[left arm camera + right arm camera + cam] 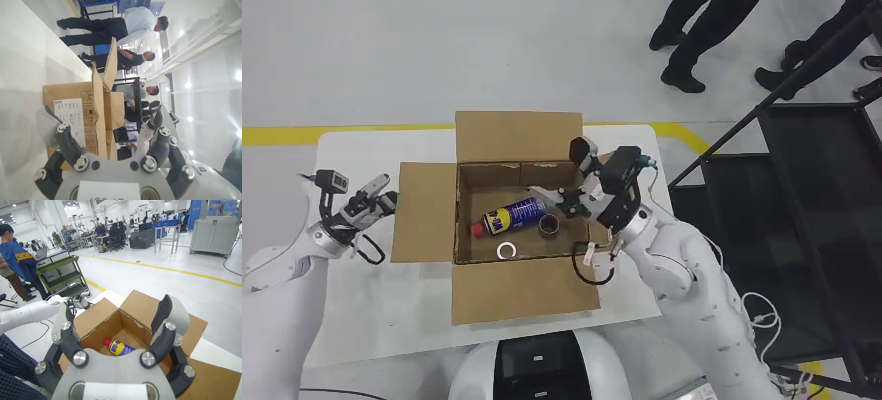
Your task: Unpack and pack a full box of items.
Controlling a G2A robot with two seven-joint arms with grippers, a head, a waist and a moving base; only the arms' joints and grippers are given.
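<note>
An open cardboard box (pixel 427 225) stands mid-table with its flaps spread out. Inside lie a blue and yellow spray can (pixel 507 216) with a red cap, a dark short cylinder (pixel 550 226) and a white ring (pixel 507 250). My right gripper (pixel 558 200) hangs open over the box's right half, above the cylinder; its own view looks down on the spray can (pixel 120 348) between its open fingers (pixel 164 311). My left gripper (pixel 380 198) is open, off to the left of the box near the table's left edge, facing the box's labelled side (pixel 75 98) with nothing held.
The white table (pixel 352 300) has bare room left and in front of the box. A dark metal frame (pixel 802 200) stands close on the right. A green cart (pixel 62 275) and people are on the floor beyond the table.
</note>
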